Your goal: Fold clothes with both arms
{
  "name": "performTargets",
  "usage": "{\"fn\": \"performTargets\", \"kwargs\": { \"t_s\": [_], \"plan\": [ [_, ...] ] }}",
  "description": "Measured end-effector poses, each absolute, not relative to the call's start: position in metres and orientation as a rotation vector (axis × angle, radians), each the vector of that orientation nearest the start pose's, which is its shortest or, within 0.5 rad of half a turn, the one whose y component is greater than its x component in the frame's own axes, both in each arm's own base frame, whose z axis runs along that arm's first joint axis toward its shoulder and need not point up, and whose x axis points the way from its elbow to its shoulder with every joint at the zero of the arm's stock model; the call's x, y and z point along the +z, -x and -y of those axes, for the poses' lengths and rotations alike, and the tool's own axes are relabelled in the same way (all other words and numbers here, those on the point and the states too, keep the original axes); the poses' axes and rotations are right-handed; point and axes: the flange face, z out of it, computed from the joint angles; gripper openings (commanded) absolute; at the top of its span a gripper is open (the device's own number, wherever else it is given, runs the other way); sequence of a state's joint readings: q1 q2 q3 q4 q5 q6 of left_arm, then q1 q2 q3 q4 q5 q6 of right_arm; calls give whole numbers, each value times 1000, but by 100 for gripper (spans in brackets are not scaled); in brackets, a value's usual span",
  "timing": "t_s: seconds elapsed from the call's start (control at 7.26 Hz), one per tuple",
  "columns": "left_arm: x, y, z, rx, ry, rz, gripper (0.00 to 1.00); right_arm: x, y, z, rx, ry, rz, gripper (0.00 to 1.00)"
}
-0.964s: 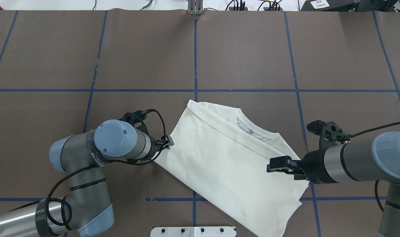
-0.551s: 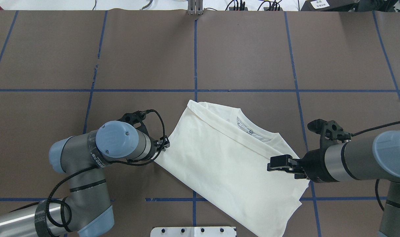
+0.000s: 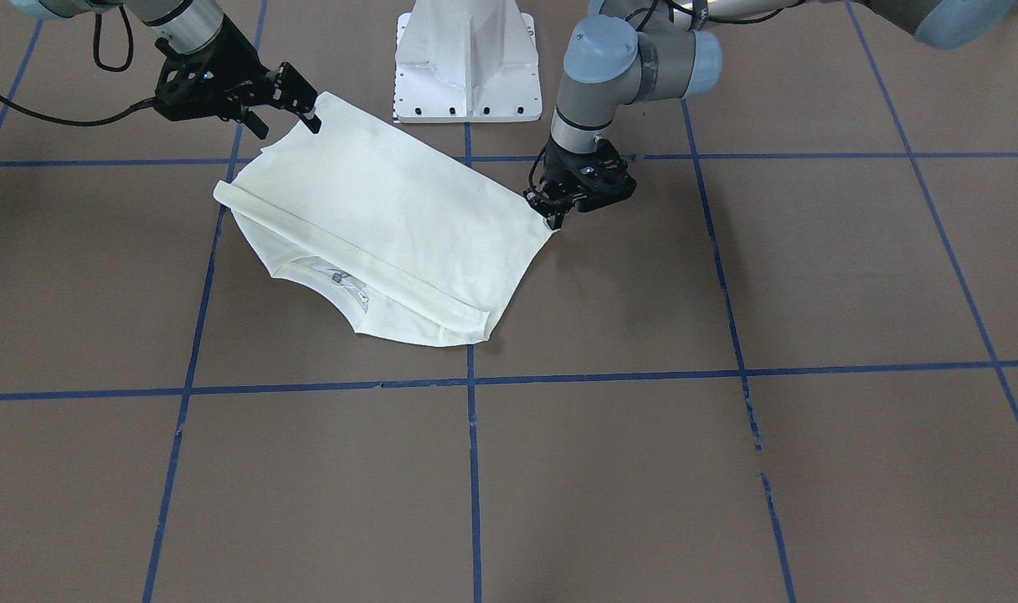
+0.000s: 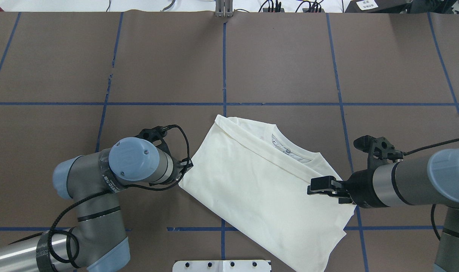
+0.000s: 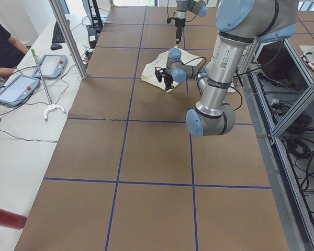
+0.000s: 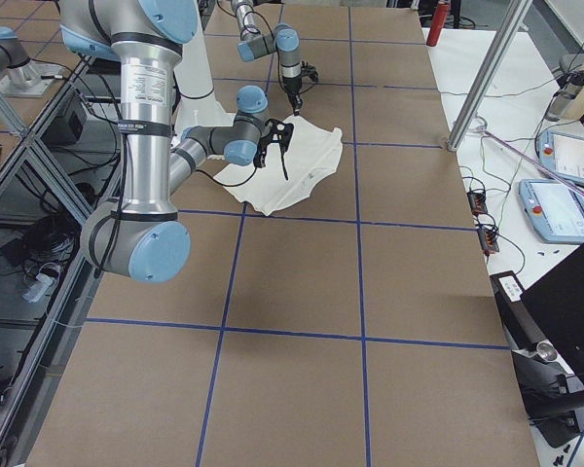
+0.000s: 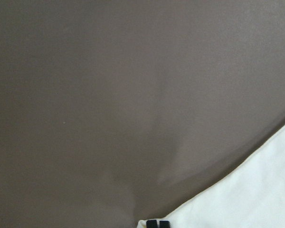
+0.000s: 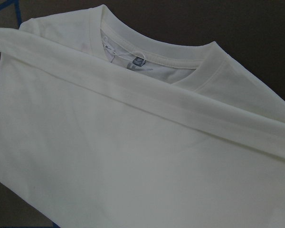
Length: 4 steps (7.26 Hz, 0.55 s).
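The cream-white T-shirt [image 4: 263, 189] lies folded on the brown table, plain back up, with the collar and label [image 8: 137, 61] showing at its far edge. It also shows in the front view [image 3: 392, 218]. The printed front is hidden. My left gripper [image 4: 190, 165] is shut, fingertips [image 7: 157, 223] together on the shirt's left corner, low at the table [image 3: 553, 220]. My right gripper [image 4: 313, 187] hovers over the shirt's right edge, with the jaws apart and nothing between them [image 3: 304, 105]. No fingers show in the right wrist view.
The white pedestal base [image 3: 467, 59] stands just behind the shirt at the robot's side. Blue tape lines [image 4: 224, 68] cross the brown table cover. Tablets [image 5: 21, 86] and a red cylinder [image 5: 5, 217] lie on the white bench beyond the far edge.
My left gripper has closed at the shirt's corner. My right gripper has barely moved. The shirt lies the same.
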State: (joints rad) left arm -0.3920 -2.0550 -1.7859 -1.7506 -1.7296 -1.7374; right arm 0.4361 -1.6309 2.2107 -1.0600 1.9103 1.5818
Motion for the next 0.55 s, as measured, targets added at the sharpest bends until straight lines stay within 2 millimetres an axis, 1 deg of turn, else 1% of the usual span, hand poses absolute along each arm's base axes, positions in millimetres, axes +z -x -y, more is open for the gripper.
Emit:
{"fn": "performTargets", "kwargs": {
  "t_s": [0.14,0.28,0.55],
  "plan": [
    [269,-534,371,-477,32,-897,0,328,349,273,216,71,1119,100],
    [267,-522,404,-510,0,-897,0,328,349,274,217,71,1118,100],
    [267,-516,480,-574,-59,-862,0,332,350,276,221,71,1111,100]
  ]
}}
